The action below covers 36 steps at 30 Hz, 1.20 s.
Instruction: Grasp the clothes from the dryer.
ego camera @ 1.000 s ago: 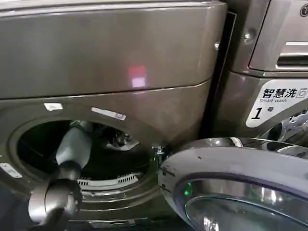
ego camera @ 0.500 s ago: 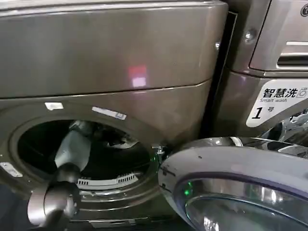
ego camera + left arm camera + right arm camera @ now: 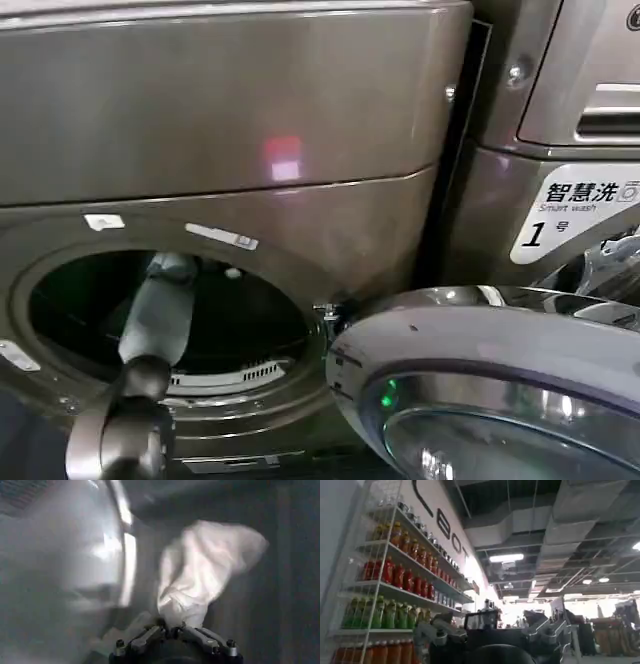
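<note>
The dryer (image 3: pixel 230 130) is the big brown-grey machine in the head view, its round dark drum mouth (image 3: pixel 250 320) open. My left arm (image 3: pixel 160 310) reaches into the drum, its far end lost in the dark. In the left wrist view my left gripper (image 3: pixel 172 629) is shut on the clothes (image 3: pixel 205 570), a small whitish bunch of soft fabric that stands out from the closed fingertips against the grey drum wall (image 3: pixel 290 590). My right gripper (image 3: pixel 490 625) is away from the machine, pointing up toward a ceiling, its fingers (image 3: pixel 434 632) spread open with nothing between them.
The grey-rimmed glass door (image 3: pixel 480 390) is swung open at the lower right, close beside the drum mouth. A neighbouring machine (image 3: pixel 590 90) with a "1" sticker (image 3: pixel 575 215) stands to the right. The right wrist view has shelves of bottles (image 3: pixel 395 575).
My left forearm has swung more upright inside the drum mouth. The pale cloth and gripper end seen in the opening before have gone from the head view.
</note>
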Each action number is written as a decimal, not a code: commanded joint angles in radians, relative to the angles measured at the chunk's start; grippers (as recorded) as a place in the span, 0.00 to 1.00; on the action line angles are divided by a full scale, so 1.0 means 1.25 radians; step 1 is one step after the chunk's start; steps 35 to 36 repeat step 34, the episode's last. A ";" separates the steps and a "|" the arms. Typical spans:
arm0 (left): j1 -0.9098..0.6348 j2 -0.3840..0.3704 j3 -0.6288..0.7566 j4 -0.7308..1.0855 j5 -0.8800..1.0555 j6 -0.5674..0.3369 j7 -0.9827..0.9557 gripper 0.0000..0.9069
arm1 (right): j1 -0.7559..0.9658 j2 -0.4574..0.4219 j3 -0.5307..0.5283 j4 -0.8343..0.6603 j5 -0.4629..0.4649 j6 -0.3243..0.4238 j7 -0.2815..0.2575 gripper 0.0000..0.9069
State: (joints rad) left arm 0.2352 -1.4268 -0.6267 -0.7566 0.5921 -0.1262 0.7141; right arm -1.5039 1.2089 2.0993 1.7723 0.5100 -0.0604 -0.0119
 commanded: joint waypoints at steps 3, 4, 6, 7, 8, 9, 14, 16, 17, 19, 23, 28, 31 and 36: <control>0.112 -0.072 -0.005 -0.281 -0.320 0.217 -0.471 0.00 | 0.005 0.004 -0.022 0.024 -0.011 0.014 0.000 1.00; 0.120 -0.076 -0.003 -0.294 -0.336 0.227 -0.496 0.00 | 0.005 0.004 -0.020 0.024 -0.010 0.015 0.002 1.00; 0.129 -0.080 -0.001 -0.305 -0.369 0.246 -0.526 0.00 | 0.002 0.004 -0.019 0.023 -0.009 0.016 0.004 1.00; 0.132 -0.083 0.000 -0.305 -0.390 0.252 -0.546 0.00 | 0.000 0.005 -0.019 0.020 -0.009 0.019 0.005 1.00; 0.134 -0.086 -0.002 -0.302 -0.395 0.253 -0.552 0.00 | -0.001 0.006 -0.019 0.018 -0.009 0.023 0.005 1.00; 0.136 -0.087 -0.003 -0.300 -0.395 0.251 -0.556 0.00 | -0.002 0.007 -0.020 0.018 -0.009 0.023 0.005 1.00; 0.141 -0.086 -0.003 -0.284 -0.405 0.250 -0.554 0.00 | -0.003 0.009 -0.018 0.022 -0.004 0.016 0.004 1.00; 0.142 -0.085 -0.002 -0.284 -0.406 0.249 -0.554 0.00 | 0.003 0.006 -0.015 0.021 0.000 0.015 0.003 1.00; 0.141 -0.085 -0.003 -0.283 -0.406 0.250 -0.553 0.00 | 0.006 0.006 -0.011 0.023 0.000 0.013 0.001 1.00; 0.141 -0.084 -0.003 -0.282 -0.409 0.250 -0.553 0.00 | 0.006 0.007 -0.006 0.026 0.000 0.001 -0.001 1.00; 0.139 -0.081 -0.002 -0.271 -0.408 0.249 -0.547 0.00 | 0.008 0.010 -0.002 0.030 0.001 -0.006 0.001 1.00; 0.146 -0.081 0.000 -0.273 -0.399 0.245 -0.538 0.00 | 0.007 0.008 0.007 0.031 0.002 -0.008 0.010 1.00; 0.148 -0.081 0.001 -0.271 -0.396 0.244 -0.533 0.00 | 0.005 0.008 0.013 0.028 0.003 -0.007 0.010 1.00; 0.147 -0.082 0.001 -0.271 -0.396 0.244 -0.530 0.00 | 0.004 0.010 0.013 0.028 0.003 -0.008 0.014 1.00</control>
